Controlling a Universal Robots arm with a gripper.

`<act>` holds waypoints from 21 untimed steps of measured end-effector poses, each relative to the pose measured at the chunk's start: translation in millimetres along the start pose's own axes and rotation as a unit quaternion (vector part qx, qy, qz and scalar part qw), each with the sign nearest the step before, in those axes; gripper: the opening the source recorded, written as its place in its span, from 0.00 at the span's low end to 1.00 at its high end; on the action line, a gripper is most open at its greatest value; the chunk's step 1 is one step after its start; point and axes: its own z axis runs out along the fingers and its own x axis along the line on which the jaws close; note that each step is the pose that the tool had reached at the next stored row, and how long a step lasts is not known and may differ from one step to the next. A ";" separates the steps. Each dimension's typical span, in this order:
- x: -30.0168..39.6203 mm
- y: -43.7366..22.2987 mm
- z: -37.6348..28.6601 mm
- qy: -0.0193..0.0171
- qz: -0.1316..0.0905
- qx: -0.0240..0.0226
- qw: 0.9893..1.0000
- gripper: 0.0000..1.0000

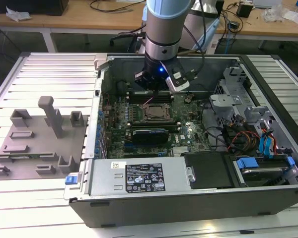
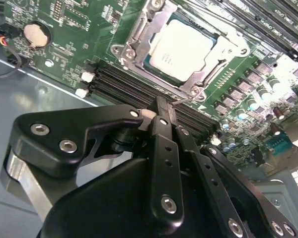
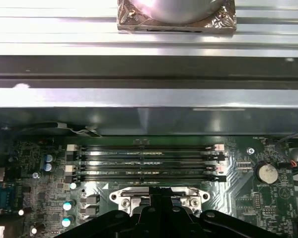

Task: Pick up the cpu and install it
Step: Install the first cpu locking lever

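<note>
- One arm (image 1: 164,29) is hanging straight down into the open computer case (image 1: 268,198) you are watching in the exterior view, its wrist pointing at the motherboard (image 1: 186,116).
- Your gripper (image 2: 164,106) is hovering just above the black memory slots (image 2: 124,87) in the second wrist view, beside the socket rather than over its middle.
- Its two black fingers (image 2: 165,148) are pressing together with nothing pinched between them — no gap is showing at the tips.
- You are seeing the cpu (image 2: 181,47) lying flat inside the socket frame (image 2: 139,29), its pale silvery top facing up and catching bright light, a thin dark rim running round it.
- That chip is sitting apart from the fingertips — not touching them — with the metal frame bracketing it on all sides and screws showing at the corners.
- In the exterior view the socket (image 1: 155,112) is lying near the middle of the board, just below the arm's wrist.
- In the first wrist view the memory slots (image 3: 144,161) are running across the board, with the socket's metal edge (image 3: 154,196) just beyond the gripper's dark body (image 3: 159,223).
- Grey plastic blocks (image 1: 52,116) are standing on the ribbed table (image 1: 54,74) to the exterior view's left, well apart from the arm.
</note>
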 end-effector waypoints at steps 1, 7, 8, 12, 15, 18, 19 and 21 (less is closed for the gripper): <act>1.9 0.0 0.2 0.000 0.000 0.000 1.000 0.11; 11.7 -0.2 0.8 0.000 0.000 0.000 1.000 0.11; 12.3 -0.2 0.9 0.000 0.000 0.000 1.000 0.11; 12.5 0.1 2.4 0.000 0.002 0.000 1.000 0.11; 12.1 3.1 5.5 -0.002 0.008 0.000 1.000 0.11; 9.3 4.2 7.6 -0.003 0.012 0.000 1.000 0.11; 7.6 4.2 8.1 -0.003 0.013 0.000 1.000 0.11; 2.3 4.1 9.4 -0.003 0.015 0.000 1.000 0.11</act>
